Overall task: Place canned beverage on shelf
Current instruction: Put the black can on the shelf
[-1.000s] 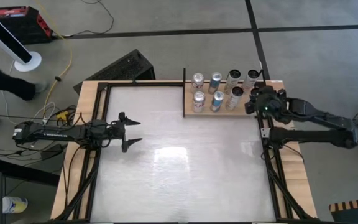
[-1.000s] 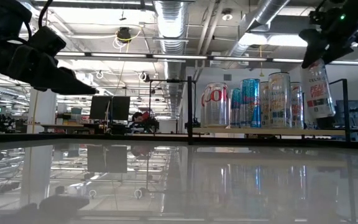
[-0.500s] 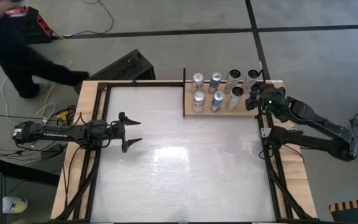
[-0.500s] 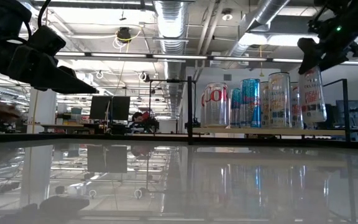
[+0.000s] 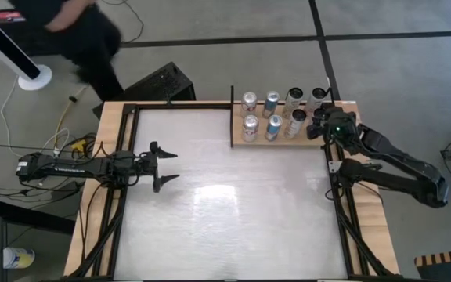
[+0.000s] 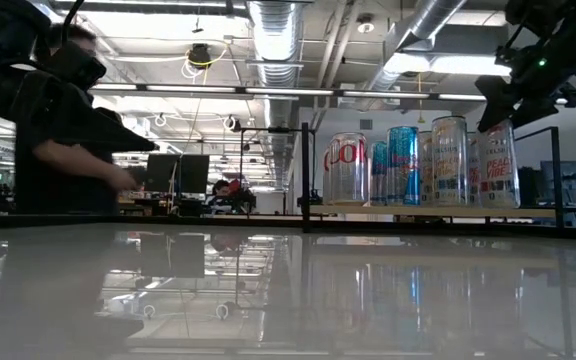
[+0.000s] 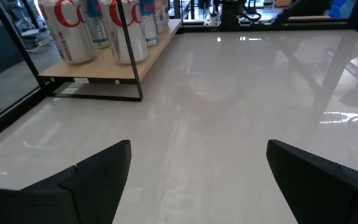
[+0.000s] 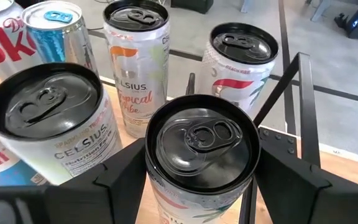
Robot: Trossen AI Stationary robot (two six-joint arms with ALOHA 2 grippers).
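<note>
The shelf [image 5: 286,136] is a light wooden board with black posts at the table's far right; several cans [image 5: 272,117] stand on it. My right gripper [image 5: 320,126] is over the shelf's right end, shut on a black-topped canned beverage [image 8: 201,149]. In the low view this can [image 6: 498,165] stands upright beside the others, its base level with theirs at the board [image 6: 438,212]. My left gripper [image 5: 167,166] waits open above the table's left part, with nothing between its fingers [image 7: 92,180]. My right gripper pinches the can's upper side wall [image 8: 160,190], just under the top rim, between its two fingers [image 8: 291,180], one on each side. The fingers come slanting down from the table's right side. The can is upright, its base down at the board among the other cans.
A black shelf post [image 8: 303,106] stands right beside the held can, and another post [image 5: 232,117] marks the shelf's left end. Neighbouring cans [image 8: 48,118] stand close on the held can's left. A person [image 5: 84,31] moves beyond the table's far left corner.
My right gripper has come down and a little toward the table's left, over the shelf's right end. The can, tilted and lifted clear a second ago, now stands upright with its base level with the other cans. A person has walked past behind the table.
</note>
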